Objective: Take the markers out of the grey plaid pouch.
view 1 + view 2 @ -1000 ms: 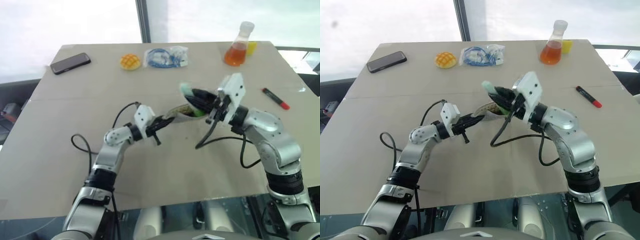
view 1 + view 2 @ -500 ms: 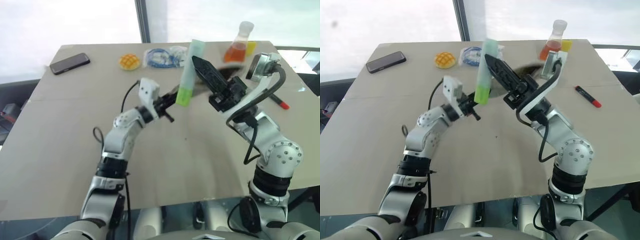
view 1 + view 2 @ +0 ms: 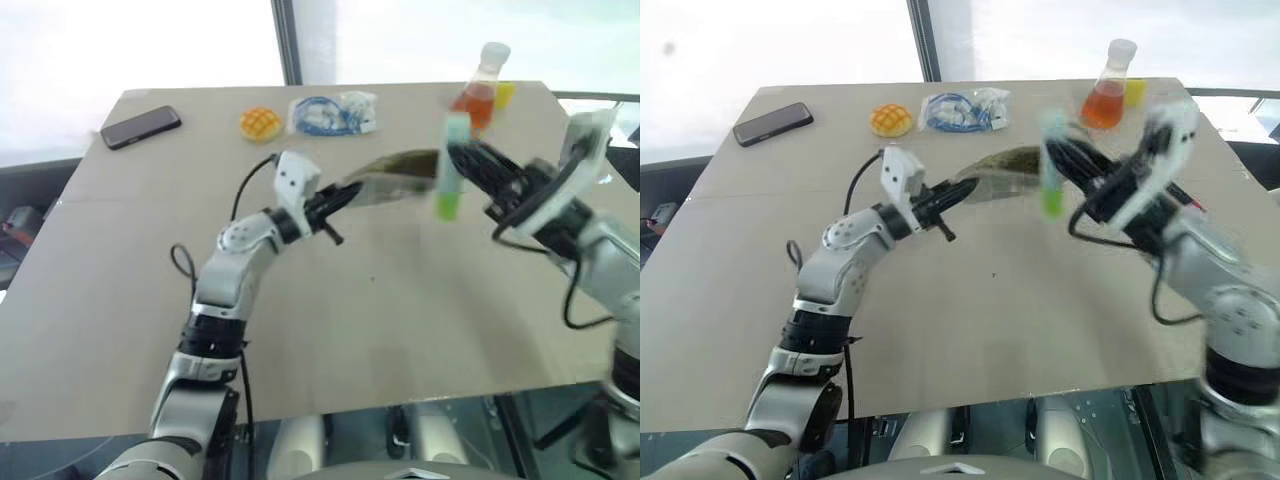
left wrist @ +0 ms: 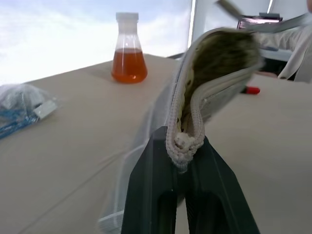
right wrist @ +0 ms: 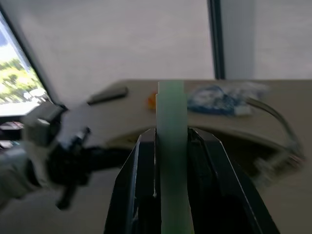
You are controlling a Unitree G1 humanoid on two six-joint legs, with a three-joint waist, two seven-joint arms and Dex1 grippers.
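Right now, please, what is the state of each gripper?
Left gripper: closed on the end of the grey plaid pouch, held above the table.
Right gripper: closed on the light green marker, clear of the pouch.

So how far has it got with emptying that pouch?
Nearly finished, it seems. The red marker already lies on the table. The right gripper holds the green marker clear of the pouch, which the left gripper holds up by one end. What's left is putting the green marker down.

silver jointed arms, black end effectors, looping black cables
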